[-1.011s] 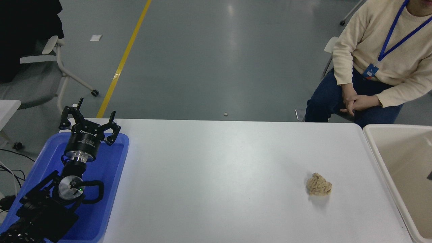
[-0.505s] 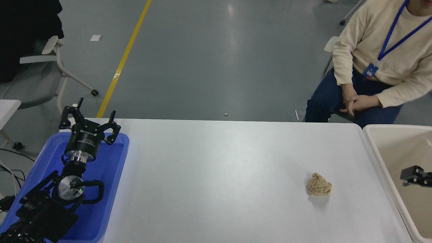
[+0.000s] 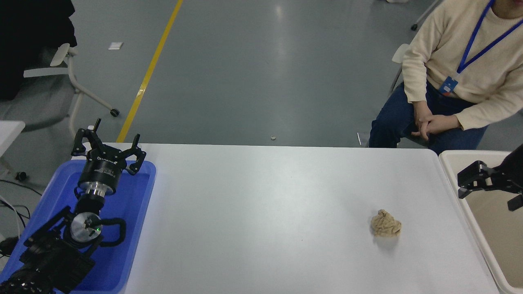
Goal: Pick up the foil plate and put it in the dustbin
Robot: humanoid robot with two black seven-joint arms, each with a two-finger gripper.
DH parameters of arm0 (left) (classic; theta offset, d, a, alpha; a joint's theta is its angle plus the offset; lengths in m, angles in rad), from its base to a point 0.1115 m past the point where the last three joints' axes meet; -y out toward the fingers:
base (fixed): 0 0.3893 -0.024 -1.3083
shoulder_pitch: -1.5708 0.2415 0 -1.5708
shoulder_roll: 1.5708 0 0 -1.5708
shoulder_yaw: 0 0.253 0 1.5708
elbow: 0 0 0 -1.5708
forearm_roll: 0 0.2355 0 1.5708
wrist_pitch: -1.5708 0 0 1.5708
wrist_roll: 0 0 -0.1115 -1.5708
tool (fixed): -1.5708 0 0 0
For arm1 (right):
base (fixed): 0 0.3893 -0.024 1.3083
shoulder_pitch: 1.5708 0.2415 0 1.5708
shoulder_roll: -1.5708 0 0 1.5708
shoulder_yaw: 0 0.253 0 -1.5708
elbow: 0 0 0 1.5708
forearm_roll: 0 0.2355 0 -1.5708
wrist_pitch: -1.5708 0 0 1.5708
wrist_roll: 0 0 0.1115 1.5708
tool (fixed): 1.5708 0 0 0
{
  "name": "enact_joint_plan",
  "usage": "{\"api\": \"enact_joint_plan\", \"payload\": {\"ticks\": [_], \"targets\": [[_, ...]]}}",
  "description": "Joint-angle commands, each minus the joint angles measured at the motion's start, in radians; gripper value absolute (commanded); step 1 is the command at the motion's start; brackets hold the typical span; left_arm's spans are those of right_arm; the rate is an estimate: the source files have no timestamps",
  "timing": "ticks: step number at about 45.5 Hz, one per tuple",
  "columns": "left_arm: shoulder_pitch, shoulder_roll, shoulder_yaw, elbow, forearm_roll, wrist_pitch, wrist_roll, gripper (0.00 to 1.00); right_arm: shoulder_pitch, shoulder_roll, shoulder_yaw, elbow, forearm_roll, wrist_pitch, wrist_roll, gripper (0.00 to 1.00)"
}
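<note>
Head view shows you the right black gripper over the large cream-beige plastic dustbin at the right edge, its jaws spread and empty. No foil plate is visible to you. A small tan crumpled paper ball lies on the white table. Your left black gripper, jaws spread, sits above the blue plastic tray.

Right gripper advanced further into view from the right edge, now higher and farther left over the dustbin near rim, fingers spread.
</note>
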Motion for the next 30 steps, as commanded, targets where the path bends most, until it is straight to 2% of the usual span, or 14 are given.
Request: {"api": "enact_joint_plan", "payload": {"ticks": [1,8,22,30], "targets": [[0.000,0.000,0.000,0.000,0.001,0.000,0.000,1.00,0.139,0.081,0.072,0.068,0.024,0.022,0.001,1.00],[0.000,0.000,0.000,0.000,0.001,0.000,0.000,1.00,0.243,0.092,0.085,0.116,0.021,0.022,0.000,1.00],[0.000,0.000,0.000,0.000,0.001,0.000,0.000,1.00,0.304,0.187,0.092,0.117,0.024,0.022,0.001,1.00],[0.000,0.000,0.000,0.000,-0.001,0.000,0.000,1.00,0.301,0.187,0.089,0.114,0.024,0.022,0.000,1.00]]}}
